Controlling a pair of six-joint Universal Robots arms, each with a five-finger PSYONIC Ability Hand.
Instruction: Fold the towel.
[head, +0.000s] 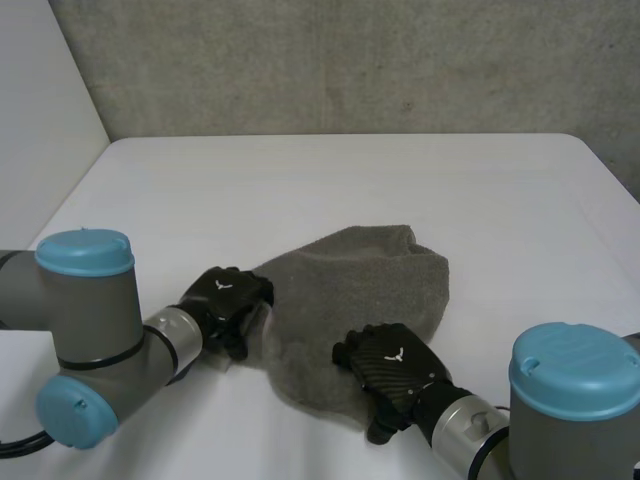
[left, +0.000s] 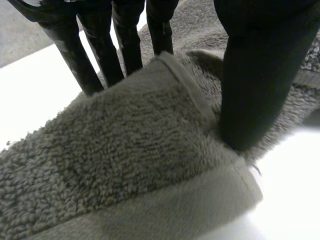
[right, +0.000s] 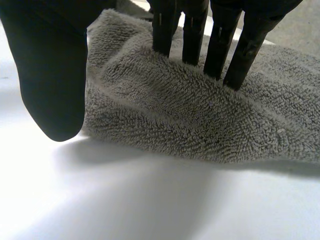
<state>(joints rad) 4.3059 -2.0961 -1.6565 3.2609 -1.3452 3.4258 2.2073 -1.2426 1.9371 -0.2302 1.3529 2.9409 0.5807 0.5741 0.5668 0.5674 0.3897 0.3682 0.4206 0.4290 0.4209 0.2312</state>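
A grey towel (head: 350, 290) lies crumpled near the middle of the white table (head: 340, 180). My left hand (head: 225, 300) is at the towel's left edge. In the left wrist view a raised fold of the towel (left: 125, 150) stands between its fingers (left: 100, 50) behind and its thumb (left: 255, 90), which presses into the pile, so the edge is pinched. My right hand (head: 390, 365) is on the towel's near edge. There its fingertips (right: 220, 45) rest straight on top of the towel (right: 190, 115), while the thumb (right: 50, 85) hangs beside the edge, off the cloth.
A grey wall runs behind the table's far edge. Bare white tabletop surrounds the towel on all sides, with the widest stretch beyond it. Both arms reach in from the near edge, left and right.
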